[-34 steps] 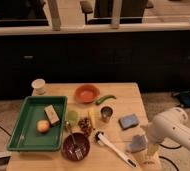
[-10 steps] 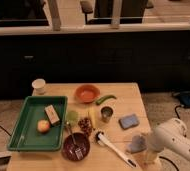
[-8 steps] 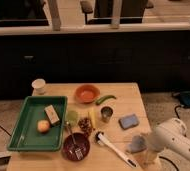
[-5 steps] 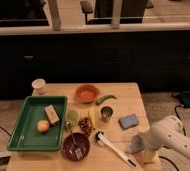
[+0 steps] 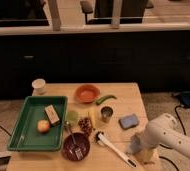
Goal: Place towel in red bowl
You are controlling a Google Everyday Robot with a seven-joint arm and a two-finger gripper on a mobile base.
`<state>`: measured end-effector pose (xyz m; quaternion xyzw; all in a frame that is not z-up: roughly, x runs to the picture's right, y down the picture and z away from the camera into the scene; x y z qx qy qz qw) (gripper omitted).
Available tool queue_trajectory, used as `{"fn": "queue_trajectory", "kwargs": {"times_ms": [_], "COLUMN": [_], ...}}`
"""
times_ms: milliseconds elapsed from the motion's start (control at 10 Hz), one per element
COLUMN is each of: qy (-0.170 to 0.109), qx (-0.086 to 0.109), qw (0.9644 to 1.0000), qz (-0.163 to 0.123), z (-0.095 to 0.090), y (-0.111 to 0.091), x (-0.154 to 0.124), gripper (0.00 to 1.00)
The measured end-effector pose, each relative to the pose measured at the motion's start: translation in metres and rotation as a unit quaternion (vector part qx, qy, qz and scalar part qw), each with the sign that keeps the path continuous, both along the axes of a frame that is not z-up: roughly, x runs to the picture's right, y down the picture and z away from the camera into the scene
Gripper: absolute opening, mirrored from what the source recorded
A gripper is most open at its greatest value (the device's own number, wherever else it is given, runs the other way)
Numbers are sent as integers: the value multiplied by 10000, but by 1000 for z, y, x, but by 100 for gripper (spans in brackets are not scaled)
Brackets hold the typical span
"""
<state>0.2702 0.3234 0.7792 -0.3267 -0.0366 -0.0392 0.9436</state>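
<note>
The towel (image 5: 134, 146), a small grey crumpled shape, lies on the counter (image 5: 128, 95) near its lower right edge, in the lower right part of the frame. The hand (image 5: 139, 144) is right at it, at the end of the white arm (image 5: 168, 136) that reaches in from the lower right corner; the arm covers part of the towel, and I cannot tell whether the hand is spread, pressed together or pinching the cloth. Just to the left of the towel a white-handled utensil (image 5: 115, 149) lies at a slant, and above it sits a blue sponge (image 5: 129, 121). Left of the sponge stands a small metal cup (image 5: 107, 113), with a green pepper (image 5: 105, 99) above that. The red bowl (image 5: 87, 93) sits at the upper middle of the counter, well apart from the towel. A dark maroon bowl (image 5: 76, 146) with a fork (image 5: 77, 148) in it stands at the lower middle. A green tray (image 5: 18, 136) fills the left side, holding an orange fruit (image 5: 43, 126) and a tan block (image 5: 51, 114). A white cup (image 5: 38, 85) stands at the upper left corner of the counter.
</note>
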Motion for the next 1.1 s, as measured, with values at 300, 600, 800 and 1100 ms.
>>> {"fn": "queue_trajectory", "kwargs": {"times_ms": [300,600,800,1100], "qy": [35,37,17,49], "qx": [7,17,38,-38], "qw": [10000,10000,10000,10000], "qz": [-72,-48,-66,-57], "z": [2,-4,-5,-10], "y": [0,-5,-9,-5], "x": [-1,-1,-2,2], "gripper": [53,17,2,0]}}
